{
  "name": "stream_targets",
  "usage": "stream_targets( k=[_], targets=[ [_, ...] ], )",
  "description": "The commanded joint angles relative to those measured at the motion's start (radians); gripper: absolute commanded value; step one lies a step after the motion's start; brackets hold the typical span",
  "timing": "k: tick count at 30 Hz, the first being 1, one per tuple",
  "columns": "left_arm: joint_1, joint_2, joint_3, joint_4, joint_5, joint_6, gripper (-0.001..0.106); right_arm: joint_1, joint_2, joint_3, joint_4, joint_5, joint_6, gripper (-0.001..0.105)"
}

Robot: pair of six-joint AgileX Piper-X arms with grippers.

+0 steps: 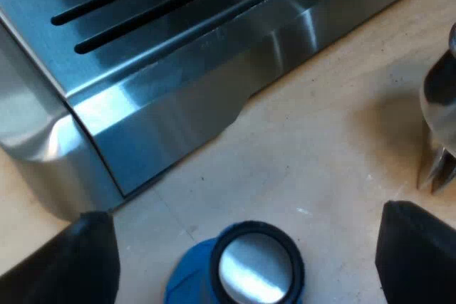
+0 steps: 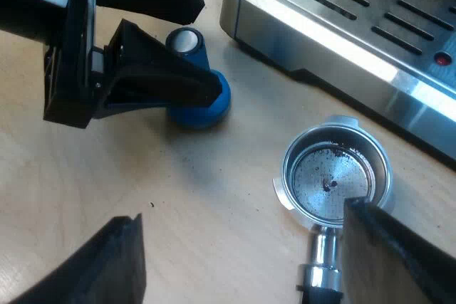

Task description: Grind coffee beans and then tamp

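The blue tamper (image 1: 246, 272) stands on the wooden table (image 1: 320, 147) with its metal face up, between the spread black fingers of my open left gripper (image 1: 248, 215), which do not touch it. In the right wrist view my left gripper (image 2: 206, 44) straddles the tamper (image 2: 196, 94). The metal holder (image 2: 335, 176) lies on the table beside the machine, its basket showing only specks of coffee. My right gripper (image 2: 242, 213) hovers open above the table, and one of its fingers (image 2: 399, 254) covers part of the holder's handle. An edge of the holder (image 1: 442, 119) shows close to my left gripper.
The espresso machine's steel drip tray (image 1: 164, 48) with long slots stands just beyond the tamper. Its front edge (image 2: 342, 40) runs past the holder, with a small red dot (image 2: 443, 58) on the tray. Bare wooden table (image 2: 214, 190) lies between tamper and holder.
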Motion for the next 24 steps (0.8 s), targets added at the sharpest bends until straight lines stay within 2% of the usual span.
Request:
stream_targets(
  k=[1,14,17,23,24],
  targets=[
    [-0.003,0.000,0.000,-0.014,0.007,-0.011,0.080,0.000,-0.003,-0.003,-0.007,0.003,-0.009,0.060],
    [-0.003,0.000,0.000,-0.019,0.007,-0.011,0.079,0.000,-0.003,-0.003,-0.007,0.003,-0.009,0.060],
    [-0.003,0.000,0.000,-0.019,0.007,-0.011,0.074,0.000,-0.003,-0.003,-0.007,0.003,-0.009,0.060],
    [-0.003,0.000,0.000,-0.013,0.005,-0.011,0.053,0.000,-0.003,-0.003,-0.007,0.003,-0.009,0.060],
    [-0.003,0.000,0.000,-0.010,0.005,-0.011,0.045,0.000,-0.003,-0.003,-0.007,0.003,-0.009,0.060]
  ],
)
